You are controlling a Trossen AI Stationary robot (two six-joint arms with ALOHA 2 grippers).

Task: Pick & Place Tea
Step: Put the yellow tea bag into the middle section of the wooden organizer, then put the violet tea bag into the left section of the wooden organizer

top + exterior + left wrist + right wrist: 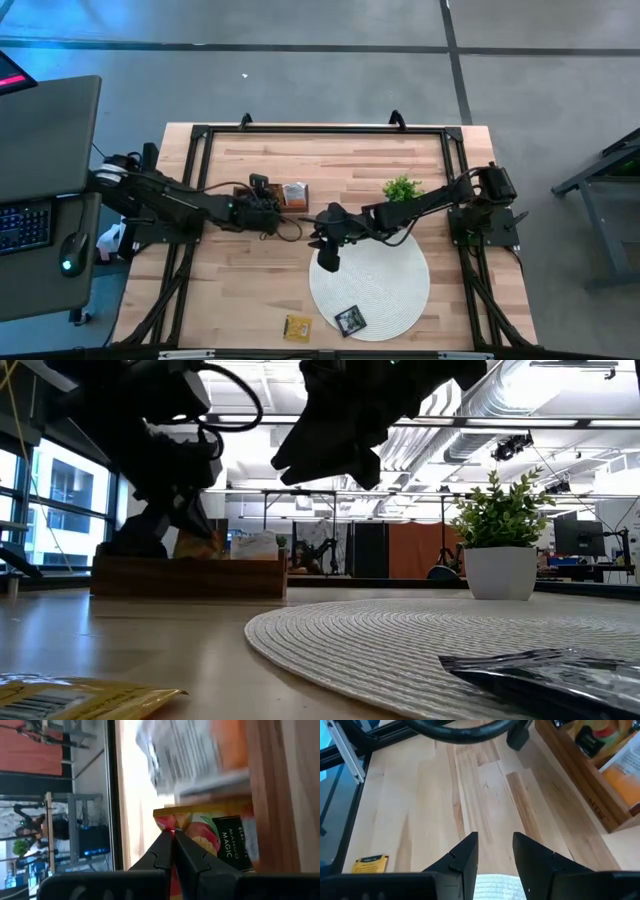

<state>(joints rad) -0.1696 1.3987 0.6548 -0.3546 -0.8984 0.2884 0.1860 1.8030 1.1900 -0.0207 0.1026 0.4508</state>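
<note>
My left gripper point(268, 212) is at the brown wooden tray point(285, 196), shut on a red-and-yellow tea packet point(210, 840). A white-and-orange packet point(295, 192) stands in the tray beside it. My right gripper point(327, 258) hangs open and empty over the far left edge of the round white mat point(385, 285); in its wrist view the fingers point(495, 855) frame bare table. A black packet point(350, 320) lies flat on the mat's near part. A yellow packet point(297, 327) lies flat on the table just left of the mat. My left gripper pinches the red-and-yellow packet at a corner of its yellow-trimmed end point(176, 822), between the two fingertips. The packet sits close against the tray's wooden wall point(270, 795). Whether it rests in the tray I cannot tell.
A small green plant in a white pot point(402, 188) stands at the mat's far right. A black frame point(325, 128) runs around the table's far and side edges. Bare wood lies between the tray and the mat point(485, 795).
</note>
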